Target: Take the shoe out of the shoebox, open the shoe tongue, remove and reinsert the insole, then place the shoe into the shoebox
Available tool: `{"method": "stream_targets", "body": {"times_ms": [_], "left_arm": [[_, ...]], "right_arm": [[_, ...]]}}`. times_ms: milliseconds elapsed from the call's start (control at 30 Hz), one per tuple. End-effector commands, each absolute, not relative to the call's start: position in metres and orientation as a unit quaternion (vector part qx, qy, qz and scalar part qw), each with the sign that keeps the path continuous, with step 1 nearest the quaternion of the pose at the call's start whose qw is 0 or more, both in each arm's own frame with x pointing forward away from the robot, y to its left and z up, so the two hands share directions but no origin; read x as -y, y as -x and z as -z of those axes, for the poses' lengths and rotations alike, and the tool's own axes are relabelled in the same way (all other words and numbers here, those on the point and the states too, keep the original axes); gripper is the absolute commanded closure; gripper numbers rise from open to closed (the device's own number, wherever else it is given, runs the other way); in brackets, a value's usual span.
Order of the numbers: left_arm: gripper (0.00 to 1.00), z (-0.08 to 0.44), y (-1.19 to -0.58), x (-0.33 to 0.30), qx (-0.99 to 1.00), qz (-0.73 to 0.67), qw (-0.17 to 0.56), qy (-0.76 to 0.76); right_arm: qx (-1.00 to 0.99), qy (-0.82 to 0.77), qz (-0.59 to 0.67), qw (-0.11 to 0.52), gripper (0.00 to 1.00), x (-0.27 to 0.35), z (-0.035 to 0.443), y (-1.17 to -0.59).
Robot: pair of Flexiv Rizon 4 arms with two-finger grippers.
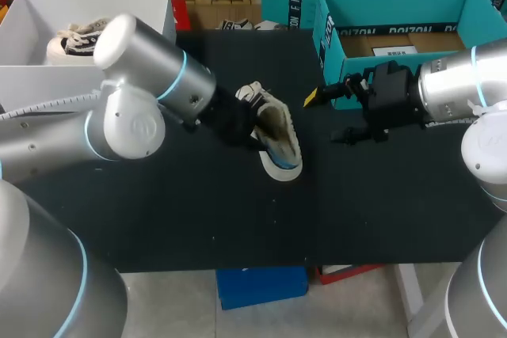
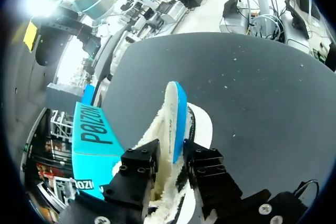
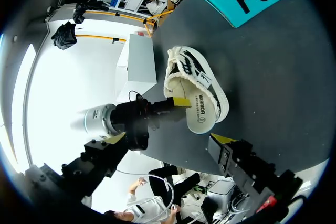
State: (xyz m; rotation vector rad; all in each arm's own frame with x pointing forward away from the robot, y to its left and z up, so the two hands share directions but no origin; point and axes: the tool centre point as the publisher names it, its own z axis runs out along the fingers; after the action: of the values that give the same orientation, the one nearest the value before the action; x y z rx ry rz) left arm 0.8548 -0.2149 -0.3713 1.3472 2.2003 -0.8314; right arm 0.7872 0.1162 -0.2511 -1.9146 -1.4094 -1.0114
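Shoe (image 1: 279,136) upright, pinched between left fingers (image 2: 137,169)

White shoe (image 1: 279,140) lies mid-table — near the open teal shoebox (image 1: 331,41).

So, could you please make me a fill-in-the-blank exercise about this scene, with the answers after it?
1. The shoe rests outside the teal shoebox, on the table, whose top is ___ in colour.
2. The left gripper has the ___ between its fingers, touching it from two sides.
3. The right gripper holds ___; its fingers stand wide apart.

Missing words: black; shoe; nothing.
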Motion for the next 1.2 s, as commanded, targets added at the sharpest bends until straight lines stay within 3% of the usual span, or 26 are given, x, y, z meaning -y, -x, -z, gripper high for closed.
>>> {"method": "stream_targets", "body": {"times_ms": [33,1200], "left_arm": [[1.0,0.372,-0.854,0.214,-0.793,0.303,0.206,-0.486],[1.0,0.358,-0.83,0.23,-0.775,0.353,0.238,-0.467]], "right_arm": [[0.524,0.713,0.376,0.275,0.0,-0.118,0.251,-0.788],[0.524,0.713,0.376,0.275,0.0,-0.118,0.251,-0.788]]}}
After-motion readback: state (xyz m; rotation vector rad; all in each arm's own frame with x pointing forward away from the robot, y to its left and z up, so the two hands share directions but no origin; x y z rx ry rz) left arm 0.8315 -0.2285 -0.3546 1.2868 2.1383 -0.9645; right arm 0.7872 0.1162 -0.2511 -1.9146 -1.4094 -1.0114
